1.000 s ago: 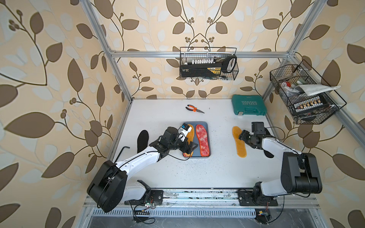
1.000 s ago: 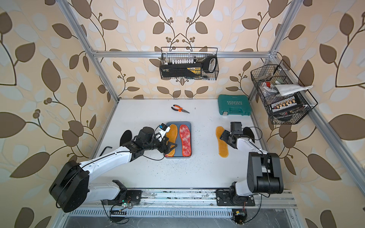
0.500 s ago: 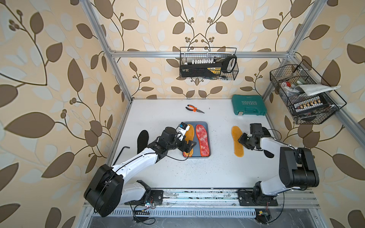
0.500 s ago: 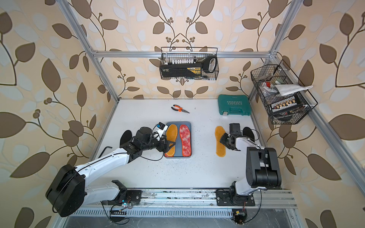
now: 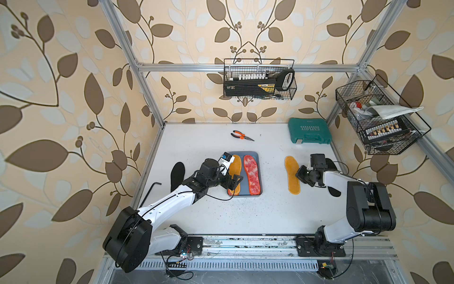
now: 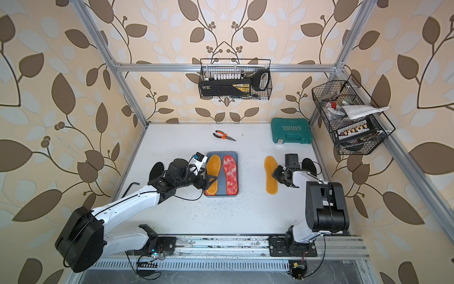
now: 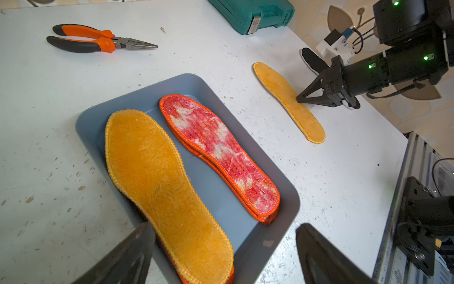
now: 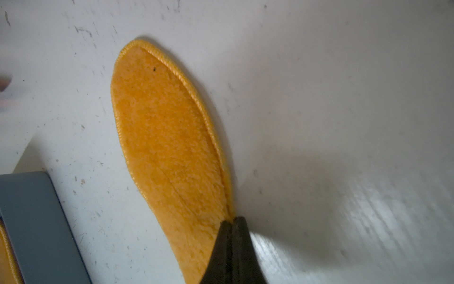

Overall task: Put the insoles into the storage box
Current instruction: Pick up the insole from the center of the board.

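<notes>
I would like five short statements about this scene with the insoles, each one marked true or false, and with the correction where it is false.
1. The left gripper is open. True.
2. A red-speckled insole lies in the storage box. True.
3. The right gripper is open. False: it is shut on the edge of the loose orange-yellow insole.
4. That loose insole lies in the storage box. False: it lies on the table, beside the box.
5. The pliers lie in the storage box. False: they lie on the table.

Open table (image 5: 270, 211) between box (image 5: 242, 189) and insole (image 5: 292, 175) (pliers (image 5: 242, 136) beyond)
</notes>
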Controlling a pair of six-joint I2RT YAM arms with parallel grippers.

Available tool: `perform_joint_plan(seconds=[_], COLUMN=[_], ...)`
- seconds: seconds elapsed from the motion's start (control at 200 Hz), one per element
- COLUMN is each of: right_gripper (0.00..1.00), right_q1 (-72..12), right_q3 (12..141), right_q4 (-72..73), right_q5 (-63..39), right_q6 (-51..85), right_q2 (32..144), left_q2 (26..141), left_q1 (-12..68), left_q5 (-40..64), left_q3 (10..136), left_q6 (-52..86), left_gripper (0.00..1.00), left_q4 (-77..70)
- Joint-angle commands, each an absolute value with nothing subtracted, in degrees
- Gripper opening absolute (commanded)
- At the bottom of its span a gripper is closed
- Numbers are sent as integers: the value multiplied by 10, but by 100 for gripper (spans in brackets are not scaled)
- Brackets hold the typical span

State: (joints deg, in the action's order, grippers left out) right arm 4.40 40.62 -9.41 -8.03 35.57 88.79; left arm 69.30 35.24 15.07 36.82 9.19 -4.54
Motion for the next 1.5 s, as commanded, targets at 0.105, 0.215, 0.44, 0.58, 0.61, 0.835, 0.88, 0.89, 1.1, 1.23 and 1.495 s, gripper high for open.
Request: perform_joint_plan(seconds=[0.105, 0.215, 0.44, 0.58, 0.61, 0.835, 0.88, 0.89, 1.1, 1.23, 1.495], right_gripper=[0, 0, 31, 40, 40, 42, 42, 41, 16, 0, 0], right_q1=[44, 43, 40, 37, 33, -1, -2, -2, -2, -2, -2], right_q3=[381, 380, 411, 429, 431, 468, 473, 474, 471, 466, 445], right_q4=[-98, -100, -132, -144, -147, -181, -186, -187, -182, -176, -141], right_q5=[-73, -63, -36, -43, -36, -6, -4, -4, 3, 10, -32], right_q6=[350, 341, 330, 328, 326, 315, 318, 319, 319, 319, 321], right_q2=[824, 803, 832, 863, 866, 916, 926, 928, 930, 921, 880], left_q2=[682, 681, 678, 651, 647, 653, 656, 657, 657, 656, 673], left_q1=[352, 352, 352, 352, 352, 352, 352, 352, 352, 352, 352], left_q5=[149, 151, 167, 160, 160, 167, 169, 169, 170, 167, 182], left_q3=[364, 360, 351, 330, 327, 333, 336, 336, 340, 335, 348], left_q6=[81, 79, 84, 83, 82, 82, 83, 83, 82, 81, 82], left_gripper=[94, 94, 98, 99, 99, 99, 99, 99, 99, 99, 99], left_q4=[-60, -68, -89, -110, -112, -106, -101, -101, -95, -100, -93])
